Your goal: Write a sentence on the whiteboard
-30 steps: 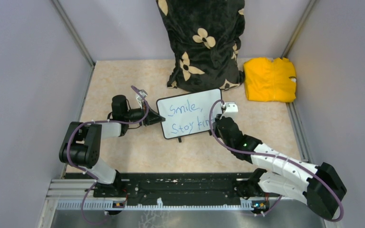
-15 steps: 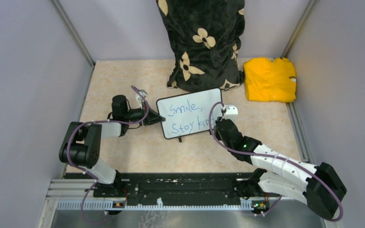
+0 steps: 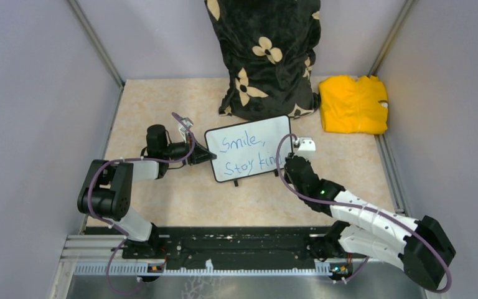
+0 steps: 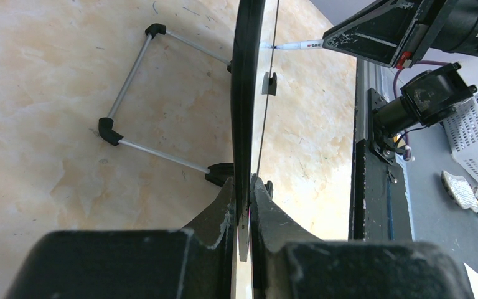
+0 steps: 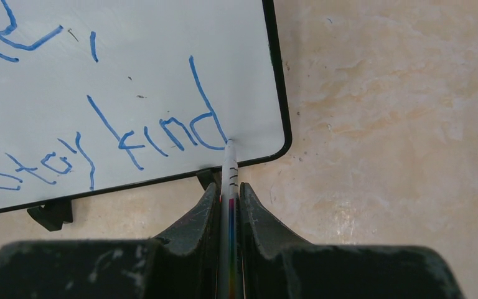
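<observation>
Whiteboard (image 3: 248, 148): on the top camera it stands propped on the table (image 3: 162, 112) between my two grippers. The sentence (image 3: 244, 153) runs in blue across its face, "Smile," over "Stay kind".
Left gripper (image 3: 202, 156): clamped on the board's left edge, with the board straight ahead of its fingers.
Right gripper (image 3: 285, 163): at the board's lower right corner, tips toward the last word.
Beyond the hands: a black flowered bundle (image 3: 267, 56) lies past the board, and a yellow cloth (image 3: 353, 104) lies farther out from the right hand.
Left wrist camera: the board runs edge-on out from between the fingers, which pinch its rim. Its wire stand (image 4: 127, 81) sits to the hand's left. The marker (image 4: 289, 45) comes in from the far right to meet the writing face.
Right wrist camera: the fingers are closed on the marker barrel. The tip, just ahead of them, touches the board at the foot of the "d", near the corner frame.
Step in hand: I judge this to be the closing stroke of "kind".
Doing it well: I'd press lightly so the left clamp isn't levered, then lift the tip straight back off rather than drag it toward the frame. The left hold should stay firm until the tip is clear.
</observation>
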Controlling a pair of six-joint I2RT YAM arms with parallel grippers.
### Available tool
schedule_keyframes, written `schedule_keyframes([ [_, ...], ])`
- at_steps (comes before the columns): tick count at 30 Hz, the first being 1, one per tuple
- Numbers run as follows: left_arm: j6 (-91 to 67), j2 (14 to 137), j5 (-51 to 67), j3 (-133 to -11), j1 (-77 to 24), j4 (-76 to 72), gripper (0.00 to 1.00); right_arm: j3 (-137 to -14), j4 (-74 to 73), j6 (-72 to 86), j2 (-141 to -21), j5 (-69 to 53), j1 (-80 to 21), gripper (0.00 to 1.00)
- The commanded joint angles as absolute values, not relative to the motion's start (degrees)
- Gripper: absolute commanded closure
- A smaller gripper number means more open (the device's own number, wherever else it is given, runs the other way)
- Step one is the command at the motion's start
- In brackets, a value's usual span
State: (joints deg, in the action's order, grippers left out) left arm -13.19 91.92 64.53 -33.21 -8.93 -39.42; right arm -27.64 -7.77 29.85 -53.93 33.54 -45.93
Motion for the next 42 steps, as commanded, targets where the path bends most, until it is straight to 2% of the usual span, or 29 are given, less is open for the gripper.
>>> schedule_keyframes([
  [1,-9.84,92.58,61.27,-33.31,-9.58,-36.21,1.0,-27.8,-6.33,30.47,-51.98,35.37,-45.52,1.0],
  [17,-9.84,92.44,61.26,-33.39,-9.58,-36.13,1.0,-26.06,-3.07,27.11,-43.27,25.34,-45.62,1.0],
  [28,-9.67,92.39,61.19,-33.34,-9.58,-35.95,1.0,-26.49,6.42,26.42,-47.7,23.54,-47.22,1.0],
  [42,-9.49,92.59,61.08,-33.44,-9.58,-35.68,1.0,-28.47,9.63,26.03,-52.6,26.0,-47.62,1.0],
])
